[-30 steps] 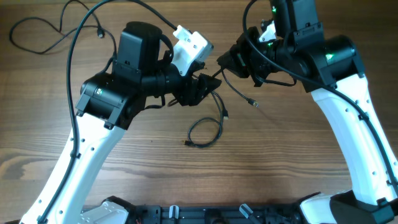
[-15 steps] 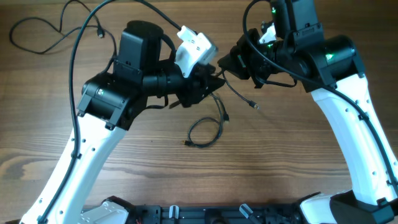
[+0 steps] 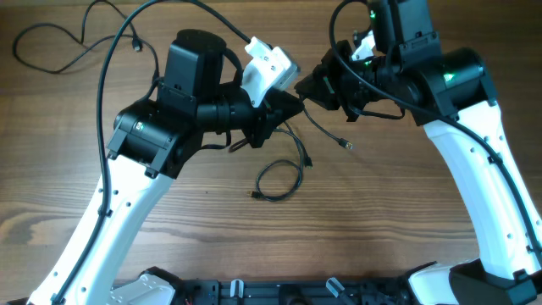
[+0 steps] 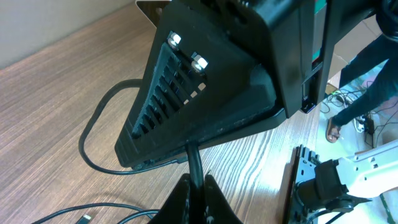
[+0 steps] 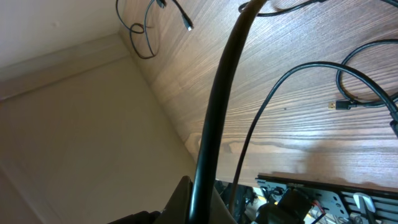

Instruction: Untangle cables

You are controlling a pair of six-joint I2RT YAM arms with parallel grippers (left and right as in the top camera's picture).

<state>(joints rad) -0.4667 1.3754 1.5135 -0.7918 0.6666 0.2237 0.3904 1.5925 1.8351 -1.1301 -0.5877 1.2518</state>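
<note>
A thin black cable [image 3: 298, 151] hangs between my two grippers over another cable's loose loop [image 3: 279, 180] on the wooden table, with a small plug end [image 3: 345, 145] to its right. My left gripper [image 3: 290, 105] is shut on this cable [image 4: 194, 160] just below the right gripper's black body [image 4: 205, 87]; in the left wrist view its fingers [image 4: 212, 198] pinch the cord. My right gripper [image 3: 310, 85] is shut on the same cable [image 5: 222, 93], which runs up from its jaws. The grippers stand nearly tip to tip above the table's centre.
Another thin cable [image 3: 52, 51] lies curled at the far left of the table, its plug [image 3: 135, 44] near the left arm. A thicker arm wire [image 3: 110, 76] arcs over the left arm. The robot's base rail [image 3: 279, 292] borders the near edge.
The left gripper has closed on the cable and shifted slightly up and right toward the right gripper. The right arm has held still.
</note>
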